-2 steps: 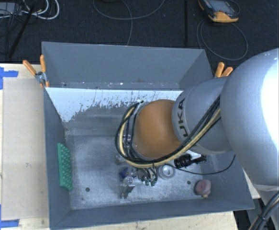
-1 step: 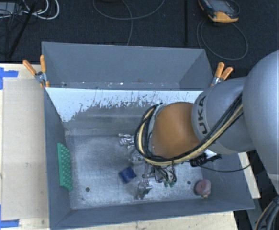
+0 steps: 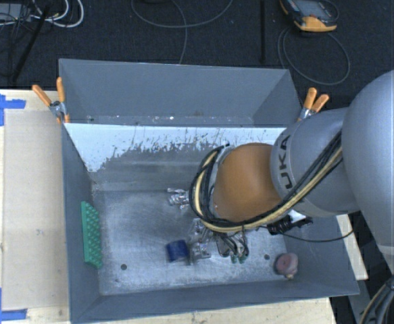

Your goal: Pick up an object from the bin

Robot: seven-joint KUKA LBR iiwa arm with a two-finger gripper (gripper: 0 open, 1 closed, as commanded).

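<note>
My gripper (image 3: 201,245) hangs low over the front middle of the bin floor, mostly hidden under the arm's orange cover. A small dark blue block (image 3: 177,250) lies just to its left, close against it; I cannot tell whether they touch. A small crumpled silver piece (image 3: 178,196) lies farther back and to the left of the gripper.
A long green studded strip (image 3: 91,234) lies along the bin's left wall. A round pinkish-brown lump (image 3: 286,264) rests near the front right corner. The arm and its cables cover the right middle of the bin.
</note>
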